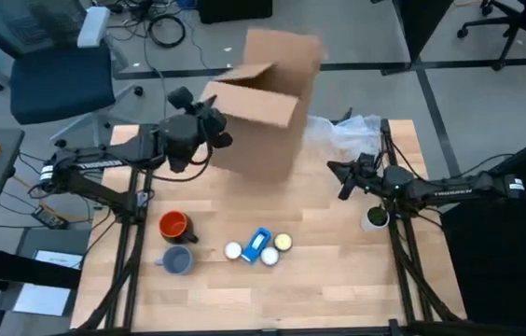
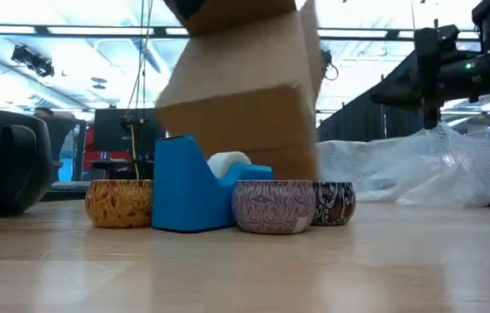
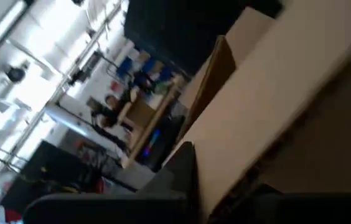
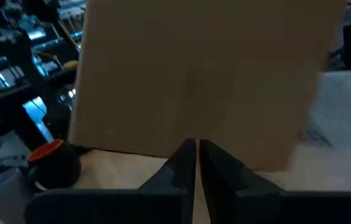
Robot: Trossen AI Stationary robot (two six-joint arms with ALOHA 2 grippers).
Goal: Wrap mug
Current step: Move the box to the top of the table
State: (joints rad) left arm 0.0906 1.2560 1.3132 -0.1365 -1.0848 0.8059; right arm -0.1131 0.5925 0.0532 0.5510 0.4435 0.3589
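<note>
Two grippers are mine to run: the left gripper (image 1: 214, 126) has its fingers clenched on a flap of the cardboard box (image 1: 268, 103), which hangs tilted above the table's (image 1: 338, 280) far side, and the right gripper (image 1: 343, 177) hovers beside the box with its fingers (image 4: 185, 163) pressed together, grasping nothing. Two mugs sit near the front left, well apart from both grippers: one dark mug (image 1: 173, 225), glossy with an orange inside, and one grey-blue mug (image 1: 178, 259) just in front of it. Three small round tins (image 2: 274, 206) flank one blue tape dispenser (image 1: 257, 245). One heap of clear bubble wrap (image 1: 347, 132) lies at the far right. One small white cup (image 1: 375, 218) stands under my right arm
</note>
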